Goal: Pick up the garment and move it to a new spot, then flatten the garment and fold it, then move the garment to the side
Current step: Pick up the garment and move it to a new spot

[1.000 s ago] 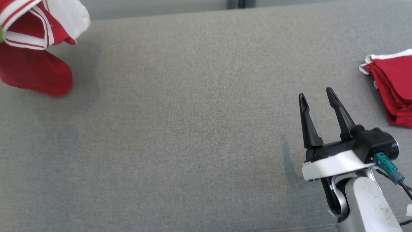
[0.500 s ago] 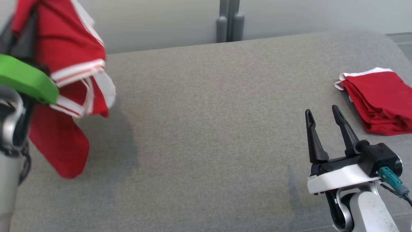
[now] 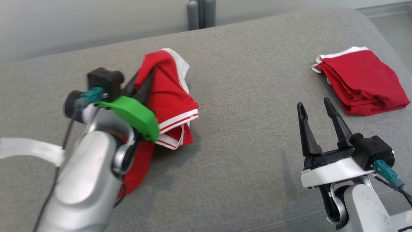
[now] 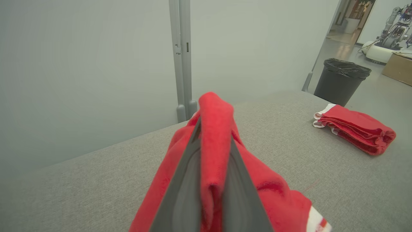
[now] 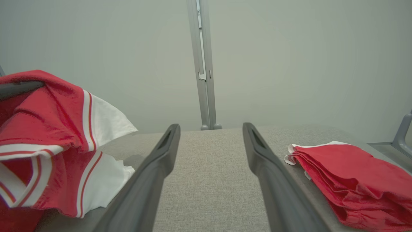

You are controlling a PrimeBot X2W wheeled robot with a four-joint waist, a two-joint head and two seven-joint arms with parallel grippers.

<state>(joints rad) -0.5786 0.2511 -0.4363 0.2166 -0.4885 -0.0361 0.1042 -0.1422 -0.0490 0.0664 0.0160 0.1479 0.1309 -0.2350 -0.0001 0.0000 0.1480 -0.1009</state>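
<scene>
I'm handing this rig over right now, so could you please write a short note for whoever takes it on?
Left gripper: shut on the red-and-white garment, which hangs bunched over the left of the grey fabric surface.
Right gripper: open, empty, above the surface.
A folded red garment lies at the far right.
Done: pickup. To do: set down, flatten, fold, move aside.

Red garment (image 3: 167,93), white-striped trim, crumpled, bunched, partly lifted
</scene>
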